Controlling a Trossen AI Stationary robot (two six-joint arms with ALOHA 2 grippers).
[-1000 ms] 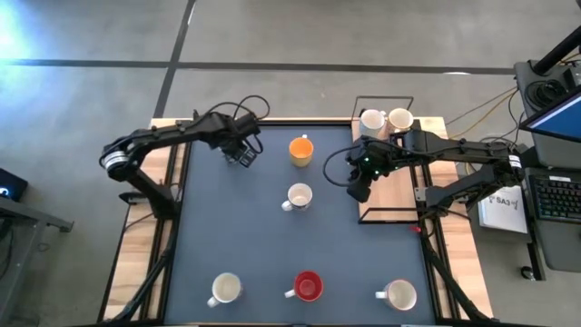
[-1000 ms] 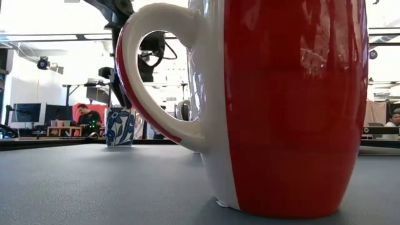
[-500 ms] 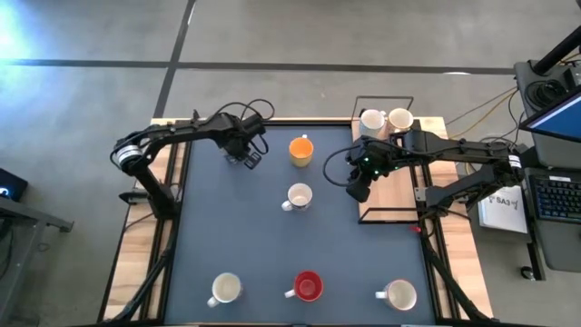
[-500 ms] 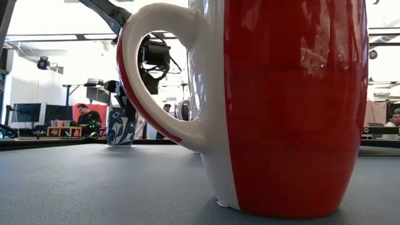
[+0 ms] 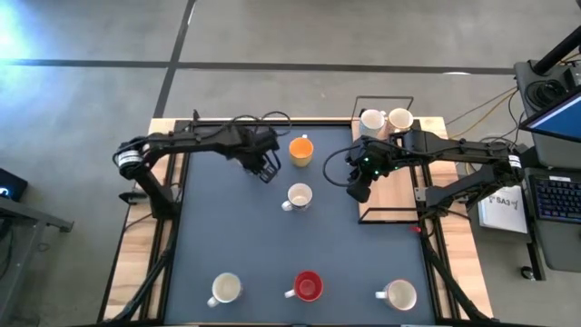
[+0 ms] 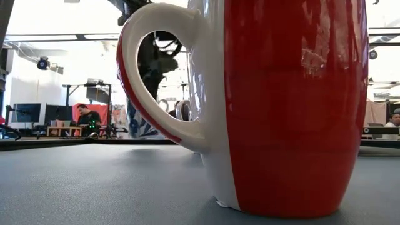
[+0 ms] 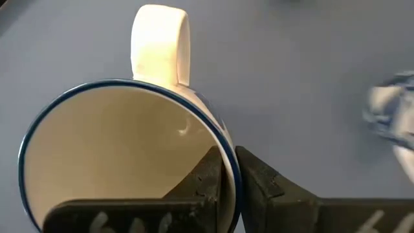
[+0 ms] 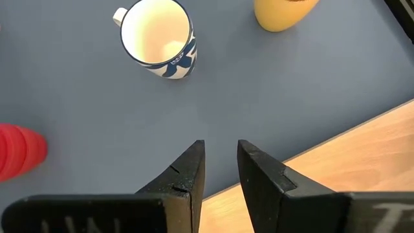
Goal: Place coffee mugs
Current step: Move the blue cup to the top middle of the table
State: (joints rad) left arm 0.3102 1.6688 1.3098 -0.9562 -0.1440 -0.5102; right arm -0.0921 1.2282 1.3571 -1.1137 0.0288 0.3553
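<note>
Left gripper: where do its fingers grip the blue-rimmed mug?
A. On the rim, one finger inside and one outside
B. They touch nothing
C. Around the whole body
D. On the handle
A: in the left wrist view the left gripper pinches the blue-rimmed mug wall at the rim, away from the handle.

Eight upright mugs: blue-patterned one (image 7: pixel 123 155) held aloft beside the orange mug (image 5: pixel 300 150), another patterned (image 5: pixel 299 196) mid-bench, cream (image 5: pixel 225 289), red (image 5: pixel 308 286) and white (image 5: pixel 400 294) along the near edge, two white (image 5: pixel 385 119) in the rack.
</note>
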